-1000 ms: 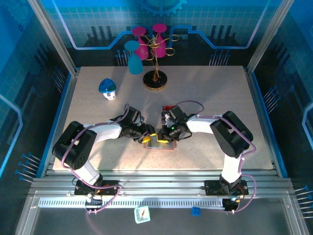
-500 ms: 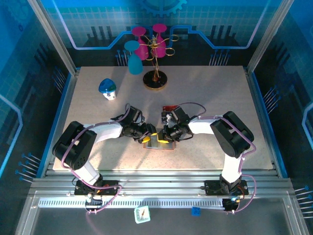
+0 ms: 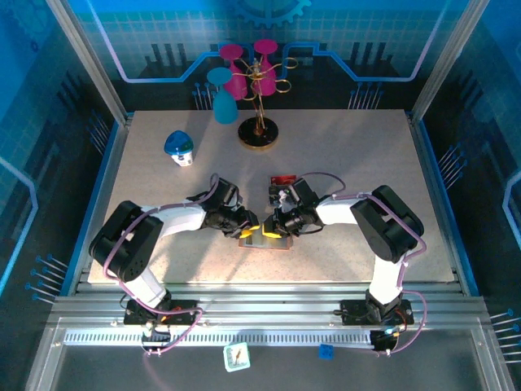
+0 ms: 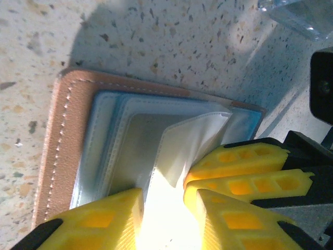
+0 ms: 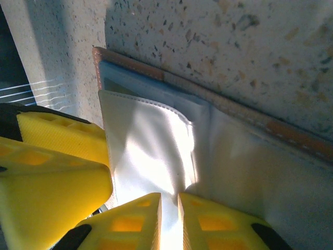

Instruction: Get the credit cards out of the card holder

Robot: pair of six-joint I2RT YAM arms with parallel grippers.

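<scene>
The card holder [image 3: 265, 239] lies open on the table, with its brown rim [image 4: 57, 151] and grey-blue pocket panels [image 4: 112, 151] showing. My left gripper [image 4: 164, 195] stands open over its near edge, one finger on each side of a bright pale sleeve. My right gripper [image 5: 169, 200] is shut on that thin pale pocket sleeve [image 5: 151, 140] and holds it lifted off the panels. In the top view both grippers, the left [image 3: 249, 228] and the right [image 3: 275, 226], meet over the card holder. A red credit card [image 3: 282, 179] lies on the table just behind the right wrist. The dark cards are hidden.
A stand with pink cups [image 3: 259, 130] and a blue cup [image 3: 221, 98] is at the back. A small blue-and-white object [image 3: 180, 148] sits at the back left. A clear plastic corner [image 4: 302, 15] lies just beyond the card holder.
Both grippers stay on the card holder. The right wrist has shifted slightly right and nearer, and the left gripper has edged in a little.
</scene>
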